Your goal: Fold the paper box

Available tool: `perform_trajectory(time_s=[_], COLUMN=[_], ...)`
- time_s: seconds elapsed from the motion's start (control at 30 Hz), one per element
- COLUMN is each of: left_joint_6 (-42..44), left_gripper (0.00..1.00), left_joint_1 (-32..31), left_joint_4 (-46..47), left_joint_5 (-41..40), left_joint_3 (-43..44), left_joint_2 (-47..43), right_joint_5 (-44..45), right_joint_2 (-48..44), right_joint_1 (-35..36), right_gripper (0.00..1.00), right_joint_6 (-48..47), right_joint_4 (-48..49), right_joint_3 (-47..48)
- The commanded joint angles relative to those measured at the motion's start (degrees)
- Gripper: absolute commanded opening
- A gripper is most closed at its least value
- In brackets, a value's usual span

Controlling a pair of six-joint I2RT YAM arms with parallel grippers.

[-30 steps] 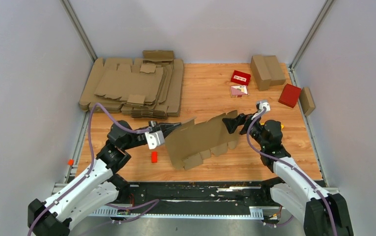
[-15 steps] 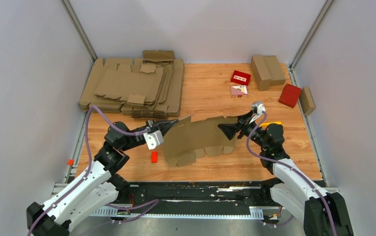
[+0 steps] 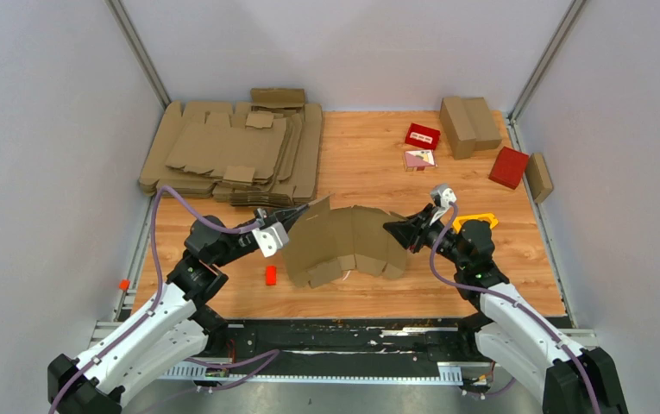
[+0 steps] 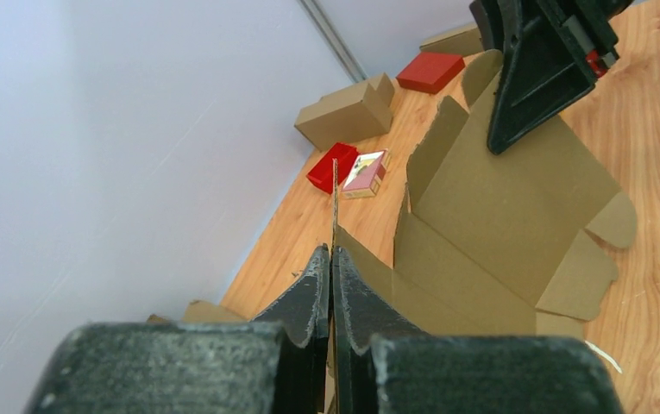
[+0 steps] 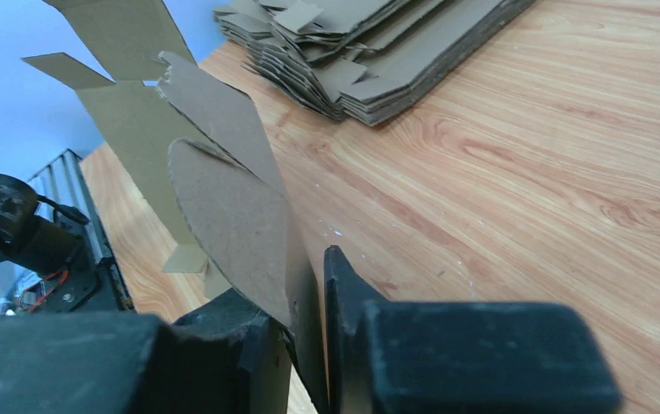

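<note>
**Top and wrist views, early in the fold.** The plain brown corrugated-cardboard die-cut paper box [image 3: 348,246] is as yet an unfolded blank. It is held above the wooden table [image 3: 369,177], just in front of the stack of flat brown cardboard blanks [image 3: 231,155], on that stack's near-right side.

We note three changes over the last second.
- The right gripper [image 3: 398,229], which stood wide open at the blank's right end, has closed down on a rounded end flap. Its wrist view shows the card pinched between the fingers [image 5: 341,289].
- The left gripper [image 3: 300,214] has stayed clamped on the opposite edge, jaws pressed flat on the sheet.
- The two grippers have drawn closer together. The blank, formerly one tilted sheet, now bows upward along its creases.

We judge that, with both ends secured, the panels can begin to be brought round. No wall is upright yet and no tab is tucked.

**Count, placed from the stack.**
- One paper box, in hand.
- One stack, its sheets too many to count.
- Three folded brown cardboard cuboids [image 3: 468,125] well to the stack's right, two touching and one apart.
- Two red boxes [image 3: 423,135] and one small pink-and-white printed box [image 3: 419,159], near those cuboids.
- One small red block [image 3: 270,274] in front of the stack, on its near side.
- One yellow triangular frame [image 3: 473,218], well to the stack's right and nearer the arms, partly hidden behind the right arm.
</note>
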Motion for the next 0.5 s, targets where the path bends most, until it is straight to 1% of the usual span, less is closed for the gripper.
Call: perform_trajectory(time_s=[0.0, 0.07, 0.1, 0.13, 0.17, 0.23, 0.3, 0.4, 0.43, 0.47], left_joint_6=[-4.3, -6.8, -8.8, -11.8, -15.4, -23.4, -29.0, -36.4, -38.7, -40.7], left_gripper=[0.06, 0.16, 0.24, 0.32, 0.43, 0.58, 0.72, 0.95, 0.99, 1.0], left_joint_1=[-0.1, -0.1, -0.1, -0.1, 0.0, 0.0, 0.1, 0.1, 0.1, 0.2], left_joint_4=[4.7, 5.2, 6.1, 6.9, 7.9, 9.0, 8.3, 5.2, 4.2, 3.5], left_joint_5=[-4.9, -7.6, -9.9, -13.3, -17.0, -26.2, -33.2, -41.5, -43.8, -45.5], left_joint_3=[-1.4, -2.2, -2.7, -3.5, -4.1, -5.2, -5.3, -5.1, -5.1, -5.4], left_joint_2=[0.3, 0.4, 0.4, 0.5, 0.5, 0.8, 1.1, 1.1, 0.9, 0.8], right_joint_5=[4.3, 5.9, 6.9, 8.2, 9.4, 10.6, 11.3, 11.6, 11.7, 11.5], right_joint_2=[-1.2, -2.3, -3.0, -3.8, -4.7, -6.5, -7.6, -7.9, -7.8, -7.6], right_joint_1=[1.0, 1.0, 1.0, 1.0, 1.0, 1.0, 1.0, 1.0, 1.0, 0.9], right_gripper=[0.12, 0.02, 0.0, 0.0, 0.0, 0.0, 0.0, 0.0, 0.0, 0.0], right_joint_6=[-2.9, -2.9, -2.9, -2.9, -2.9, -2.9, -2.8, -2.8, -2.8, -2.7], right_joint_4=[-3.5, -4.1, -4.4, -4.8, -5.3, -5.5, -5.5, -5.7, -5.9, -6.0], right_joint_3=[2.3, 2.0, 1.8, 1.6, 1.3, 0.7, 0.2, 0.1, 0.2, 0.4])
